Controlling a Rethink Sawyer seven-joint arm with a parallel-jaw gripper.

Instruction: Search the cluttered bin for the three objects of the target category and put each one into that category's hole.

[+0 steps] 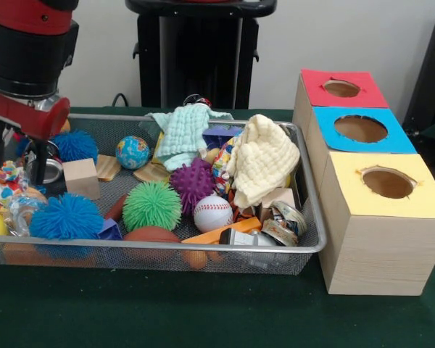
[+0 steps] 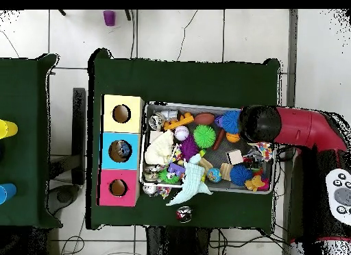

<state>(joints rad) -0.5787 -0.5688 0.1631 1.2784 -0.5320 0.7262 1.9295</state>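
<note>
Gripper (image 1: 18, 156) above the mesh bin (image 1: 308, 217) at its 9 o'clock end – finger state can't tell, nothing visibly held. Balls – green spiky ball (image 1: 151, 205), baseball (image 1: 212, 213) – mid-bin. Three-hole box (image 1: 377, 239) at 3 o'clock.

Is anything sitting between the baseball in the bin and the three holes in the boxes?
Yes. Between the baseball and the boxes lie the cream cloth, a pile of small clutter and the bin's mesh end wall. The holes face upward, uncovered.
</note>
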